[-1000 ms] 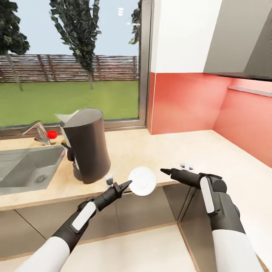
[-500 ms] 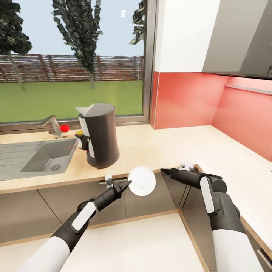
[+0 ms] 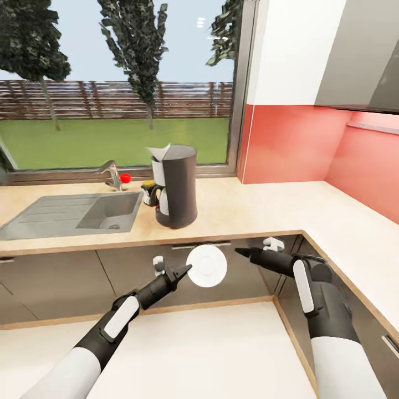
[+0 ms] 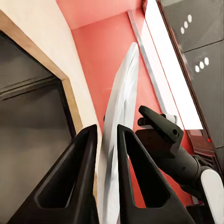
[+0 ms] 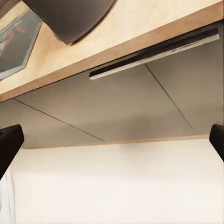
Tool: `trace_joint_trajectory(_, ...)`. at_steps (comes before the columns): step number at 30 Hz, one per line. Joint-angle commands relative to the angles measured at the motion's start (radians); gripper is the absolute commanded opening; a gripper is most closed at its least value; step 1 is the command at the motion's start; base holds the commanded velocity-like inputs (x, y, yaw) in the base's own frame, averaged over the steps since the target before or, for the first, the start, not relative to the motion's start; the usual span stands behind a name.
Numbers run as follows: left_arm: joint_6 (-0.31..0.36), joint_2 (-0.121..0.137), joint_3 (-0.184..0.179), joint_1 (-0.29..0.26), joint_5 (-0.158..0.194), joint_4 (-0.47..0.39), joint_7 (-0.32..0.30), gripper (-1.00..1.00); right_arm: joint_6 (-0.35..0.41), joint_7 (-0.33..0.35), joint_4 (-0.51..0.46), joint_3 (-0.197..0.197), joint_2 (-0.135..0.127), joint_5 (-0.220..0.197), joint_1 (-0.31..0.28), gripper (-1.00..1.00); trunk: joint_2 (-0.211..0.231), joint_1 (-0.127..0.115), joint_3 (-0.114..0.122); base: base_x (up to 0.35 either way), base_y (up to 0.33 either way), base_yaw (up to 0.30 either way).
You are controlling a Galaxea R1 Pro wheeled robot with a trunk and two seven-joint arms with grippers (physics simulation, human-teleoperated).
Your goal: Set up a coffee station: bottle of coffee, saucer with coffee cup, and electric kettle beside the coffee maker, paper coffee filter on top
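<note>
Head view, left claw (image 3: pixel 187 270): closed on the rim of the saucer (image 3: pixel 206 266), holding it on edge in the air in front of the grey cabinet fronts (image 3: pixel 127 266), below the desk edge.
Head view, right claw (image 3: pixel 239 251): points toward the saucer from the other side, a little apart from it; I cannot tell its opening here.
Head view, coffee maker (image 3: pixel 175 187): upright on the desk (image 3: pixel 260 208), just right of the sink (image 3: pixel 83 213), in front of the window (image 3: pixel 119 83).
Head view, paper coffee filter (image 3: pixel 158 152): on top of the coffee maker, its pointed edge sticking up.
Head view, bottle of coffee (image 3: pixel 148 192): yellow-lidded jar just beside the coffee maker, on its sink side, partly hidden.
Left wrist view, fingers (image 4: pixel 86 158): two dark fingers close together, pinching the thin edge of the saucer (image 4: pixel 122 105); the right claw (image 4: pixel 156 122) sits beyond, before the red wall (image 4: pixel 107 56).
Right wrist view, fingertips (image 5: pixel 9 140): one at each side border, spread wide, nothing between them; beyond are cabinet fronts (image 5: pixel 126 102), the desk edge (image 5: pixel 140 35) and the coffee maker base (image 5: pixel 70 16).
</note>
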Motion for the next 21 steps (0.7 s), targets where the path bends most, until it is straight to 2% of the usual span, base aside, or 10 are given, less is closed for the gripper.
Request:
trace_joint_trajectory(1,0.006,0.002,-0.003,-0.001,0.009,0.001,0.000,-1.00,0.007,0.002,-0.001,-0.003,0.001,-0.002,-0.001,1.00,-0.002,0.000,-0.002,-0.344,0.141,0.274)
trace_joint_trajectory(6,0.008,0.014,0.004,0.004,0.010,0.008,-0.041,-1.00,0.008,0.003,0.011,-0.003,-0.001,0.002,-0.001,1.00,-0.002,0.000,-0.002,-0.344,0.141,0.270)
trace_joint_trajectory(7,0.009,0.036,0.005,0.007,0.014,0.010,-0.065,-1.00,0.008,0.003,0.074,-0.003,-0.002,0.003,-0.001,1.00,-0.002,0.000,-0.002,-0.344,0.141,0.240)
trace_joint_trajectory(10,0.012,0.067,0.006,0.009,0.019,0.010,-0.079,-1.00,0.009,0.003,0.166,-0.002,-0.004,0.004,-0.001,1.00,-0.002,0.000,-0.002,-0.344,0.141,0.234)
trace_joint_trajectory(11,0.013,0.087,0.007,0.010,0.023,0.010,-0.082,-1.00,0.009,0.003,0.210,-0.001,-0.006,0.036,-0.001,1.00,-0.002,0.000,-0.002,-0.296,0.134,0.229)
trace_joint_trajectory(12,0.013,0.097,0.008,0.011,0.024,0.011,-0.083,-1.00,0.009,0.003,0.291,-0.001,-0.010,0.132,-0.001,1.00,-0.002,0.000,-0.002,-0.111,0.053,0.143)
trace_joint_trajectory(14,0.012,0.101,0.008,0.011,0.025,0.011,-0.082,-1.00,-0.001,0.001,0.411,-0.002,-0.014,0.246,-0.001,1.00,-0.002,0.000,-0.002,-0.054,0.026,0.069)
trace_joint_trajectory(16,0.012,0.103,0.008,0.011,0.025,0.012,-0.082,-1.00,-0.091,-0.001,0.585,-0.003,-0.025,0.325,-0.001,1.00,-0.002,0.000,-0.002,-0.013,0.006,0.017)
trace_joint_trajectory(19,0.012,0.107,0.008,0.011,0.025,0.012,-0.083,-1.00,-0.227,-0.053,0.752,-0.002,-0.039,0.344,-0.001,1.00,-0.002,0.000,-0.002,-0.003,0.002,0.004)
trace_joint_trajectory(21,0.012,0.112,0.009,0.011,0.025,0.012,-0.084,-1.00,-0.331,-0.188,0.895,-0.002,-0.044,0.347,-0.001,1.00,-0.002,0.000,-0.002,-0.001,0.000,0.001)
